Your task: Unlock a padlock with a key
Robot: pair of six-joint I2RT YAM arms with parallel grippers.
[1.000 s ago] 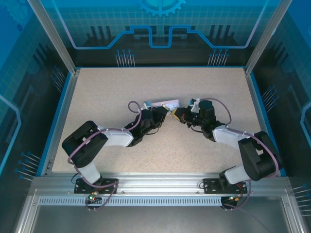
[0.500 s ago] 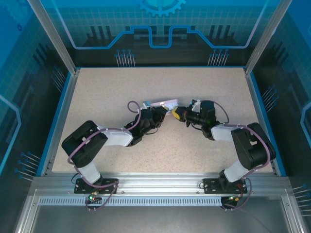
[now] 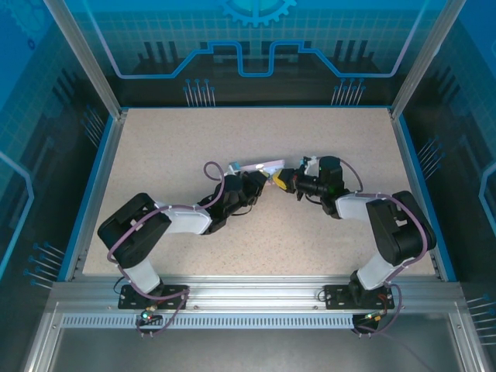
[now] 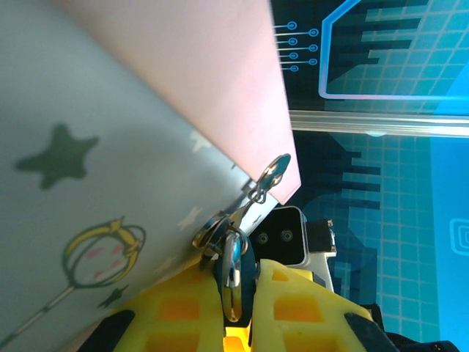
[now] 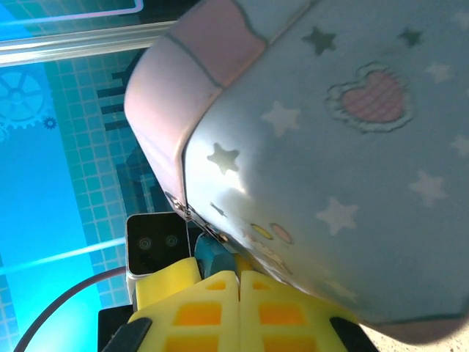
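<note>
left gripper (image 4: 236, 277): pinched tight on small teal padlock (image 4: 231, 257), I think, by the tin (image 4: 88, 132) corner | right gripper (image 5: 239, 279): fingers pressed together at tin edge

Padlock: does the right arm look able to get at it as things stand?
Probably yes. The right fingers are shut and right up against the edge of the tin where the padlock sits, facing the left fingers, which pinch it; nothing shows between them.

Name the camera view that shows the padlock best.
Left wrist: the teal padlock is close up at the tin's edge, in the left gripper. Right wrist shows only its teal body between the left fingers; top external, too small to tell.
</note>
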